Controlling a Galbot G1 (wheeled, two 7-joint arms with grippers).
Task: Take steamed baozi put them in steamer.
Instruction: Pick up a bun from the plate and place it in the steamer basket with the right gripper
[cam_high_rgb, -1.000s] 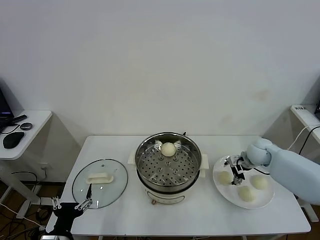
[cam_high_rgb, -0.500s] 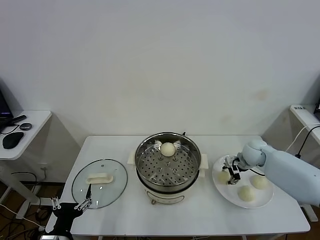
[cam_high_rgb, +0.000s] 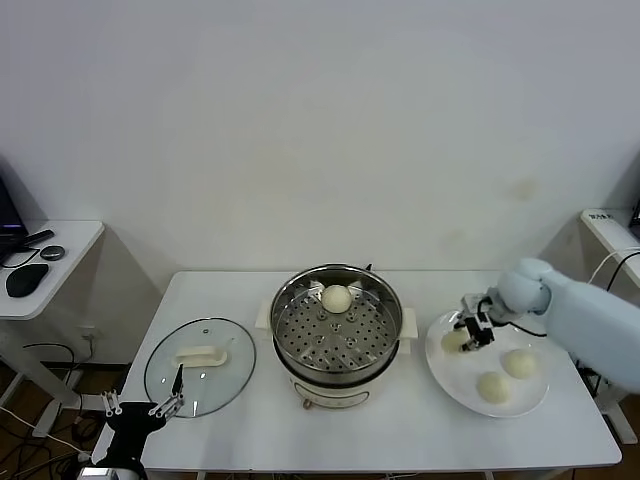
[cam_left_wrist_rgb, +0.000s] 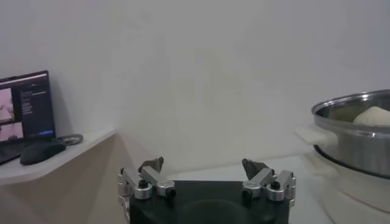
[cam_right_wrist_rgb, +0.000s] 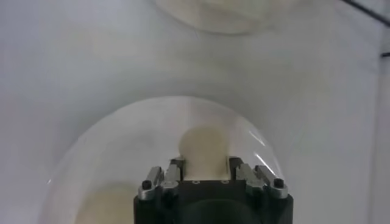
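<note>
1. Table (cam_high_rgb: 400, 440): a white top on which the steamer, lid and plate are set in a row.
2. Steamer (cam_high_rgb: 337, 325): placed at the centre of the table; one bun (cam_high_rgb: 337, 297) is already seated on the far part of its perforated tray.
3. Lid (cam_high_rgb: 199, 365): laid flat on the robot's left of the steamer, well apart from the work.
4. Plate (cam_high_rgb: 440, 370): set on the robot's right of the steamer; two loose buns (cam_high_rgb: 519, 363) (cam_high_rgb: 491, 387) are seen on its nearer and outer part.
5. Right gripper (cam_high_rgb: 470, 334): held over the inner part of the plate, its fingers clamped on a third bun (cam_right_wrist_rgb: 205, 146), which is seen between them in the right wrist view.
6. Left gripper (cam_left_wrist_rgb: 206, 176): parked raised beside the table's left front corner, fingers spread, nothing between them.
7. Step in hand, as judged: the grasp of the second bun to go in. The next move calls for a lift clear of the plate, a carry over the steamer's rim, and a release on a free part of the tray.
</note>
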